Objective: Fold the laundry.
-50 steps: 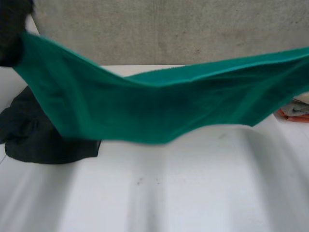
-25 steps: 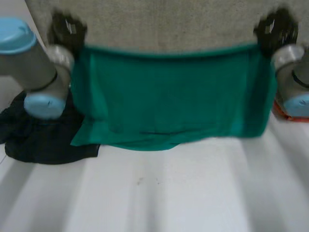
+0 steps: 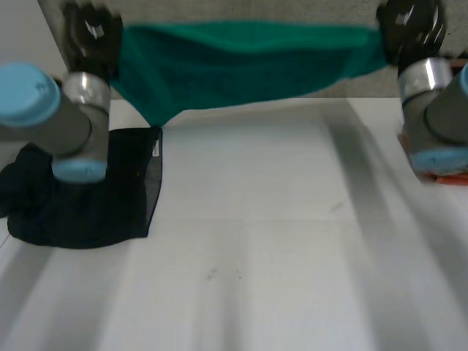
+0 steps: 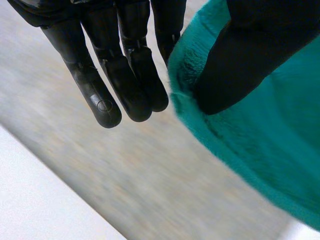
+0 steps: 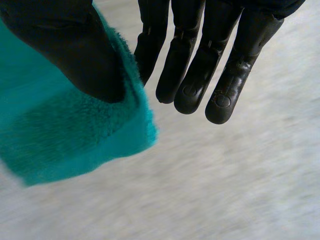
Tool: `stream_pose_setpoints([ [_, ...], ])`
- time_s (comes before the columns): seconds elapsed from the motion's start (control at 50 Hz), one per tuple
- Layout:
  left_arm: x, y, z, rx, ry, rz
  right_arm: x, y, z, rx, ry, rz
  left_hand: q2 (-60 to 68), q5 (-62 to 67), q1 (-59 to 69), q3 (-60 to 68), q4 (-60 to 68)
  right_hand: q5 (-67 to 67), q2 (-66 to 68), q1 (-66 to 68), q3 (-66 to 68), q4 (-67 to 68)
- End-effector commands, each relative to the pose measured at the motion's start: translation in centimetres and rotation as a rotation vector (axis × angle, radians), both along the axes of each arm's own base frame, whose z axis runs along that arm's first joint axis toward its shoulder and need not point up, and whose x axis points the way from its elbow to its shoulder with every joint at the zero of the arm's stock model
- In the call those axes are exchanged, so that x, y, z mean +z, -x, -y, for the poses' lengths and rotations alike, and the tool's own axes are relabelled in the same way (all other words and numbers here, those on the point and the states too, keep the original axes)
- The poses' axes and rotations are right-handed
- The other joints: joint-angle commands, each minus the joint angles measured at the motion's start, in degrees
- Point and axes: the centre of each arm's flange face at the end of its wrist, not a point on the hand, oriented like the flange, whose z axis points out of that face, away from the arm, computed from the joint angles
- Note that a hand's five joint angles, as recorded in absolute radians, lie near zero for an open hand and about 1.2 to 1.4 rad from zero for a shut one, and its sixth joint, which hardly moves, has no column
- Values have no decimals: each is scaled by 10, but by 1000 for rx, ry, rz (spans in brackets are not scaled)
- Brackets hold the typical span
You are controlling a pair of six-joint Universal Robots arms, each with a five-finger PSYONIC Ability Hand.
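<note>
**Green towel [image 3: 241, 62] held clear of the table**

Half a second back the towel hung as a broad sheet with its lower edge near the table [image 3: 256, 241]; now both arms have carried it away and a little lower.

It is stretched between the two hands, in the air, its middle sagging and one fold drooping lower towards the left end. At the towel's left top corner the left hand [image 3: 91, 36] grips it. The left wrist view shows the thumb [image 4: 240, 60] pressed onto the pile just inside the edge, with the other fingers straight beside it. What backs the thumb behind the cloth is hidden, probably a finger. At the towel's right corner the right hand [image 3: 409, 29] pinches in the same way, thumb [image 5: 75, 45] on the corner.

Below the towel's left end a black garment [image 3: 80, 197] lies on the table. Below its right end there is a scrap of orange cloth [image 3: 446, 178].

Both holds look shallow, close to the hem. A brisk swing down could pull a corner free. The slack middle might also land bunched, or the drooping fold might catch the black garment.
</note>
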Motion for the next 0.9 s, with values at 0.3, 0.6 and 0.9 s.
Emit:
stream_pose_setpoints([
  [0.3,-79,-49,-164,-43,-575,326,-82,54,-132,-53,-862,-203,113,137,143,115,110,126,128,229,120,119],
  [0.6,-76,-78,-216,-40,-783,566,-67,111,-173,-126,-1010,-406,113,137,143,115,110,126,128,229,120,119],
  [0.9,-100,-17,-102,-48,-501,400,-116,62,-78,-228,-753,-393,113,137,143,115,110,126,128,229,120,119],
])
